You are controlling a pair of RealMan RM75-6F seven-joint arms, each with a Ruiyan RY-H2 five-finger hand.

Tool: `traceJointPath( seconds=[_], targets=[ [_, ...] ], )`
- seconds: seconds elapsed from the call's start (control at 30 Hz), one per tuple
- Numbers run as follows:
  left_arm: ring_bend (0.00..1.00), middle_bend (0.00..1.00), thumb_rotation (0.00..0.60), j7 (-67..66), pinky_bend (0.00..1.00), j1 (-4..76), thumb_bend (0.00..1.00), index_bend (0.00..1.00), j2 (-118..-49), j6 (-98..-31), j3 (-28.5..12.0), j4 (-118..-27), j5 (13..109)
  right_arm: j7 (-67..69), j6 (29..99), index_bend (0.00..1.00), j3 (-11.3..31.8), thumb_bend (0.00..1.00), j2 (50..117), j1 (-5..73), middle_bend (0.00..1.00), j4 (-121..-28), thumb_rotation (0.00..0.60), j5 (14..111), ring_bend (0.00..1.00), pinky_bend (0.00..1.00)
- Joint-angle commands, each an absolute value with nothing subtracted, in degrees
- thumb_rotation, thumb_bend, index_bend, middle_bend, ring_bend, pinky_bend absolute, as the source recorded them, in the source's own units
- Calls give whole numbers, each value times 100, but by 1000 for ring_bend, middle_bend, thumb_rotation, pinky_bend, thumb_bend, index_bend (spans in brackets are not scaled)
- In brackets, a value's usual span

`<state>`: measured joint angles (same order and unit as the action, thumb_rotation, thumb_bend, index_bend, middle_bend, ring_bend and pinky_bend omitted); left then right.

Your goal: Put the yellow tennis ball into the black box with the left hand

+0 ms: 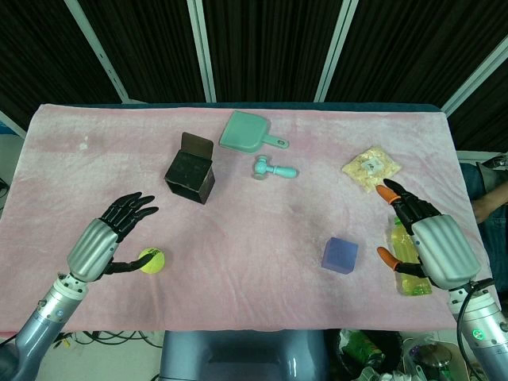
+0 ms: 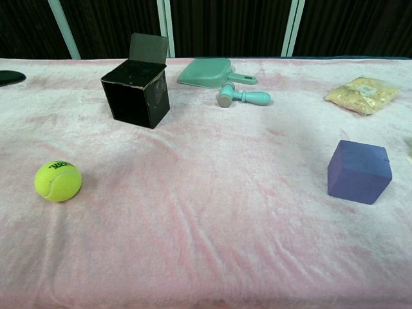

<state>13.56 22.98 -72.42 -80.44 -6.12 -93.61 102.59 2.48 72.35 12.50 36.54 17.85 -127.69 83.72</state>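
The yellow tennis ball (image 1: 151, 260) (image 2: 58, 181) lies on the pink cloth near the front left. My left hand (image 1: 107, 236) hovers just left of it with fingers spread and its thumb well above the ball, holding nothing. The black box (image 1: 190, 172) (image 2: 136, 92) stands farther back with its lid flap up and its top open. At the right edge my right hand (image 1: 425, 238) is open, over a yellow bottle (image 1: 406, 262). Only a fingertip of my left hand shows in the chest view.
A purple cube (image 1: 340, 255) (image 2: 359, 171) sits front right. At the back lie a teal dustpan (image 1: 246, 132) (image 2: 212, 72), a teal toy mallet (image 1: 272, 169) (image 2: 241, 97) and a snack bag (image 1: 371, 167) (image 2: 364, 94). The table's front edge runs close below the ball.
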Motion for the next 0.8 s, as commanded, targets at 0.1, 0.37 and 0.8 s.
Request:
traceJointPath(
  seconds=[0.1,0.37,0.8],
  targets=[
    [9,70,600,1520,103,2525,206,131,-7707,-8200,-751,-8994,10271,169,7026,0,1300,203,3658,1935,33,-12713,600,8194,149,245],
    [8,72,600,1462,104,2611,206,131,-7839,-8185,-711,-8887,10208,-309,7081,0,1235,203,3806,1952,32,-12613,600,8232,149,245],
    [8,62,600,610,117,2328,206,130,-7445,-8450,-532,-8987,10113,-462,7537,0,1093,203,3677,1611,32,-12735,600,8265,150,245]
  ],
)
